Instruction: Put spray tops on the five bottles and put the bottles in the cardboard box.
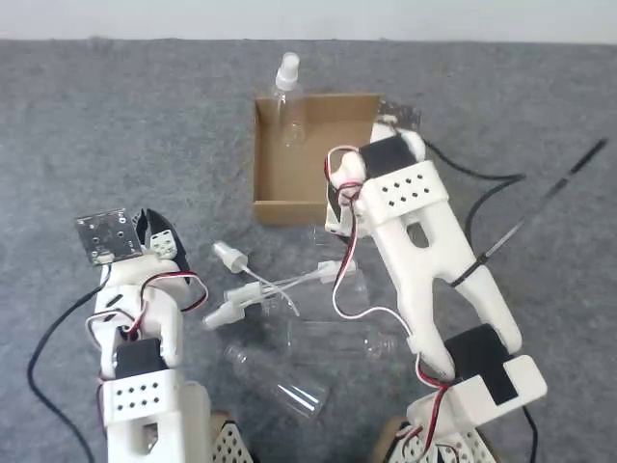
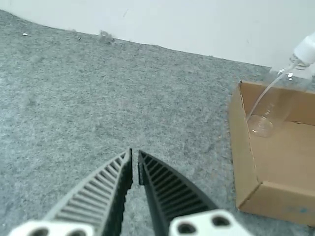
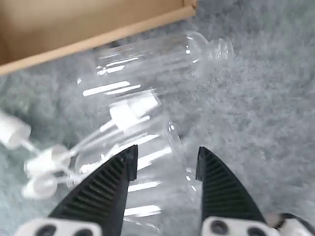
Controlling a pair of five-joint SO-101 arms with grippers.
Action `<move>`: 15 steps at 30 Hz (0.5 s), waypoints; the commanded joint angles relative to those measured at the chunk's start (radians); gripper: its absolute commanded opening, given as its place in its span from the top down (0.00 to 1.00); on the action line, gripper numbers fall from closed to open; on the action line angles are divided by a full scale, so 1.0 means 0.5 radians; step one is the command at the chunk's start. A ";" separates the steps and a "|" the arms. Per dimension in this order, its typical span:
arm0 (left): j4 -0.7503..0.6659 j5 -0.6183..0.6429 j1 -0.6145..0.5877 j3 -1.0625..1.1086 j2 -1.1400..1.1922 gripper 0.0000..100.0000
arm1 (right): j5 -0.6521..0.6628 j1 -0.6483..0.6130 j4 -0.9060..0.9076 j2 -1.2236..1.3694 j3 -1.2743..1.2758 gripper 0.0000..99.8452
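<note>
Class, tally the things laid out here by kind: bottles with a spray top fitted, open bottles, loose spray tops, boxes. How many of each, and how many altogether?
Bottle with spray top fitted: 1
Open bottles lying down: 4
Loose spray tops: 4
Cardboard box: 1
Total: 10

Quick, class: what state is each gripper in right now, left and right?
Left gripper: closed, empty.
Right gripper: open, holding nothing, over a clear bottle.
</note>
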 commanded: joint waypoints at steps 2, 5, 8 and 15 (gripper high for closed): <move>-0.074 -0.018 -0.012 -0.029 -0.043 0.98 | -0.157 -0.014 -0.299 -0.133 0.132 0.85; -0.074 -0.018 -0.012 -0.029 -0.043 0.98 | -0.212 -0.011 -0.425 -0.133 0.209 0.85; -0.074 -0.018 -0.012 -0.029 -0.043 0.98 | -0.261 -0.011 -0.529 -0.133 0.264 0.85; -0.074 -0.018 -0.012 -0.029 -0.043 0.98 | -0.282 -0.002 -0.821 -0.133 0.460 0.85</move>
